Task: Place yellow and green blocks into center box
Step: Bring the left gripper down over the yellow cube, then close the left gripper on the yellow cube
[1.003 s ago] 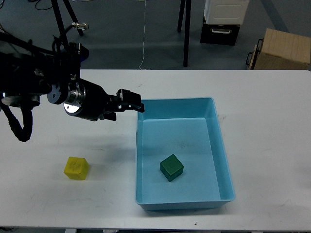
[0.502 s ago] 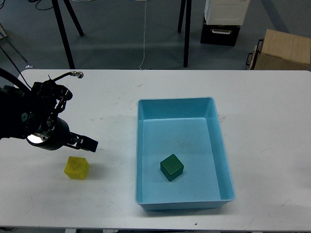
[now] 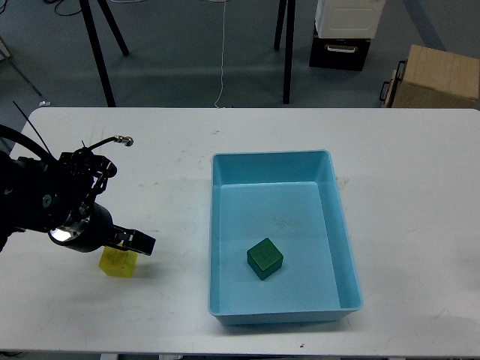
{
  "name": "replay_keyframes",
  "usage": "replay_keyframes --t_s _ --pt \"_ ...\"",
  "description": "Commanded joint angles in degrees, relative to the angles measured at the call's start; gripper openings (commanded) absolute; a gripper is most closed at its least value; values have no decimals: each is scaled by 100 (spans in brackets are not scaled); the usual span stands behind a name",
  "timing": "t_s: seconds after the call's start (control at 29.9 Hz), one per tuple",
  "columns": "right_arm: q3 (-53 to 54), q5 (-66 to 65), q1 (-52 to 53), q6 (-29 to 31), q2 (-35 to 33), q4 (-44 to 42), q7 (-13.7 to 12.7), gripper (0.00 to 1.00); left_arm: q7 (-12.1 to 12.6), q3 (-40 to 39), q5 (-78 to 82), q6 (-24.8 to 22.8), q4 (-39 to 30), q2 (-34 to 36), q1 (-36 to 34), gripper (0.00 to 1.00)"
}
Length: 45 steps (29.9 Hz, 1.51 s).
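Observation:
A yellow block lies on the white table at the front left. A green block lies inside the light blue box in the middle of the table, towards its near end. My left gripper hangs right over the yellow block's top far edge and partly hides it. The gripper shows as one dark shape, so I cannot tell its fingers apart. My right gripper is out of view.
Beyond the table's far edge, black stand legs, a black and white case and a cardboard box stand on the floor. My bulky left arm covers the table's left side.
My left arm has swung from the box's far left corner to the front left and come down. It now sits over the yellow block. The blocks have not moved.

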Motion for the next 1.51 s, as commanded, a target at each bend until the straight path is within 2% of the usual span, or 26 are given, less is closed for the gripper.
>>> replay_keyframes --t_s 0.0,0.5,0.77,1.0,1.27,1.3,1.4,1.47 --pt "1 -9 -4 0 3 0 0 100 0 -3 20 30 110 -7 208 100" --pt "19 0 -30 0 12 9 0 100 -34 6 64 21 286 2 296 100" --pt "19 0 -30 0 12 0 0 100 -79 -125 73 39 -83 46 130 100" --pt "36 0 -48 0 3 0 0 100 -105 -117 82 56 -57 -147 173 100" --pt "10 0 -48 0 12 9 0 100 -105 -99 82 407 -48 -174 472 98" --pt "10 0 -48 0 12 9 0 100 -122 -82 82 469 -40 -182 472 95" --pt "10 0 -48 0 12 9 0 100 -219 -29 99 531 -48 -182 454 67" --pt "10 0 -48 0 12 9 0 100 -167 -20 99 618 -57 -235 454 55"
